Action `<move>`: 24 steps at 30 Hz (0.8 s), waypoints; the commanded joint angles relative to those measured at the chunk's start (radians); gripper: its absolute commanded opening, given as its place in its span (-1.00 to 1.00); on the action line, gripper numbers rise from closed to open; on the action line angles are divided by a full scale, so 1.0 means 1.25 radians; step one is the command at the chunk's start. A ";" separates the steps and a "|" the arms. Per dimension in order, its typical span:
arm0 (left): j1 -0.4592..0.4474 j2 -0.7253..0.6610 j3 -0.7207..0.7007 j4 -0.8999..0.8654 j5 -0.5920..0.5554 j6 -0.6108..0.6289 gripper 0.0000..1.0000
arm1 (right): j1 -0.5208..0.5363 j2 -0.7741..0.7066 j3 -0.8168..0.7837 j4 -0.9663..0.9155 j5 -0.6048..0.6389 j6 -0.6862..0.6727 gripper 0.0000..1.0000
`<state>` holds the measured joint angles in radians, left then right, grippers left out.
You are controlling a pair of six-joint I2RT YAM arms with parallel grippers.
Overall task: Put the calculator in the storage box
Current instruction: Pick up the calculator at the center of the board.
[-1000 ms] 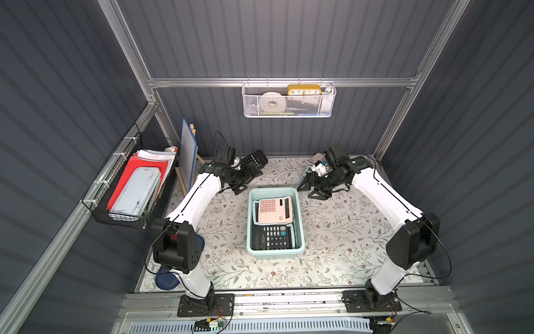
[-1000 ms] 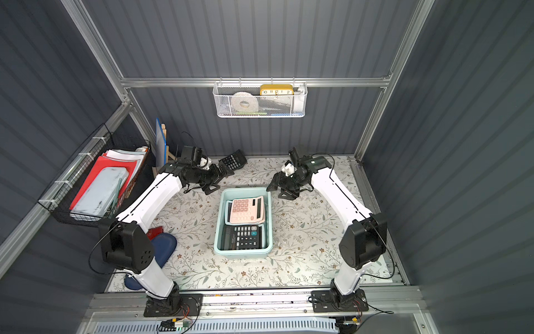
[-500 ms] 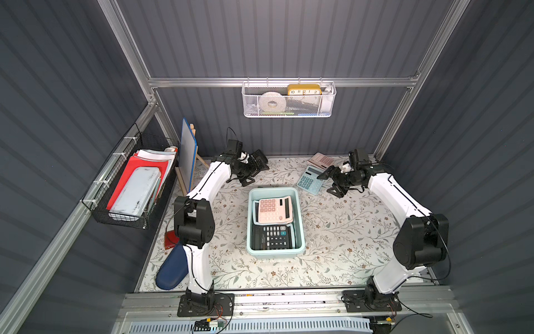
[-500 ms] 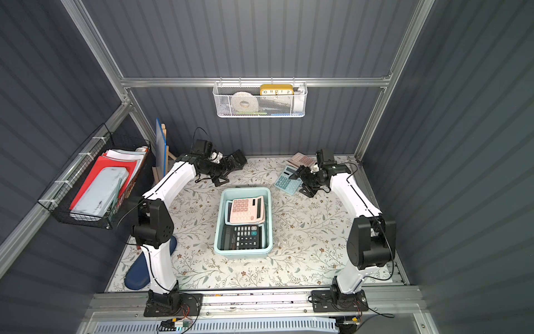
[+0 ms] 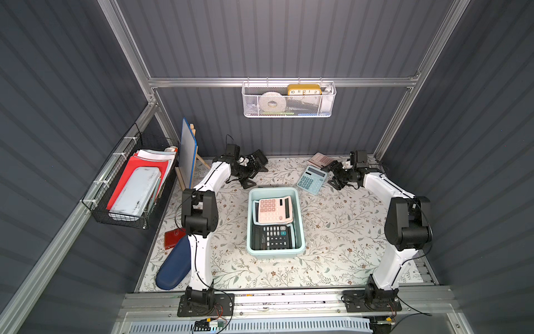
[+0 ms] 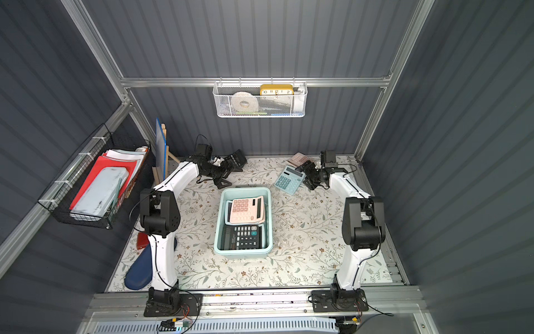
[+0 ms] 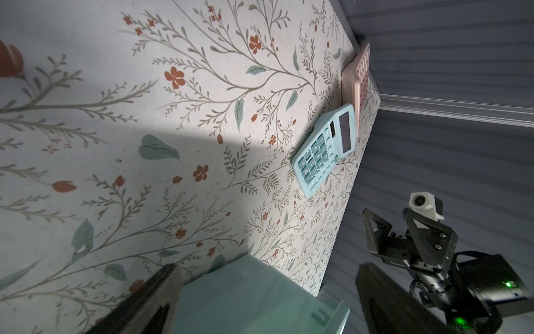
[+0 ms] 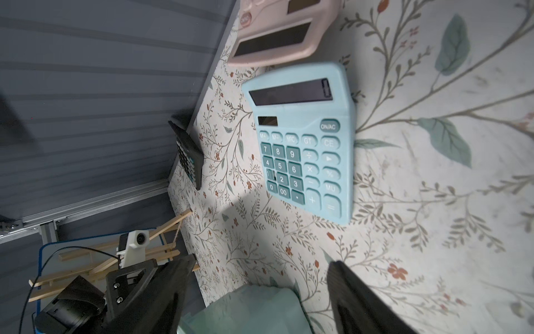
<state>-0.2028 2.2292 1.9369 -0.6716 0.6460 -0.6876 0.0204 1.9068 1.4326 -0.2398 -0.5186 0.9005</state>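
The mint-blue storage box (image 5: 274, 254) (image 6: 242, 254) sits mid-table and holds a pink calculator (image 5: 273, 209) and a black calculator (image 5: 271, 237). A light blue calculator (image 5: 312, 179) (image 8: 303, 144) (image 7: 325, 150) lies flat on the floral mat behind the box's right corner. My right gripper (image 5: 330, 175) (image 8: 261, 267) hovers open just right of it, touching nothing. My left gripper (image 5: 251, 173) (image 7: 267, 269) is open and empty behind the box's left corner. Both wrist views show the box edge (image 7: 254, 297) (image 8: 254, 309) between the fingers.
Another pink calculator (image 5: 319, 159) lies at the back wall and a black calculator (image 5: 258, 157) leans there near the left gripper. A small easel board (image 5: 189, 153) stands at back left. A black wire basket (image 5: 130, 188) and a white mesh basket (image 5: 289, 99) hang on the walls.
Both arms folded back toward the rear wall. The right gripper drew off to the right and opened wider, uncovering the blue calculator on the mat. The left gripper stayed open.
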 commanded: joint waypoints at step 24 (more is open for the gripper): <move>0.005 0.003 0.063 -0.102 0.038 0.001 0.98 | -0.085 0.385 0.247 0.102 -0.193 -0.064 0.56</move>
<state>-0.1967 2.2509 2.0060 -0.7639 0.6983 -0.6945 -0.0845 2.3531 1.7023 -0.0845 -0.7101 0.8604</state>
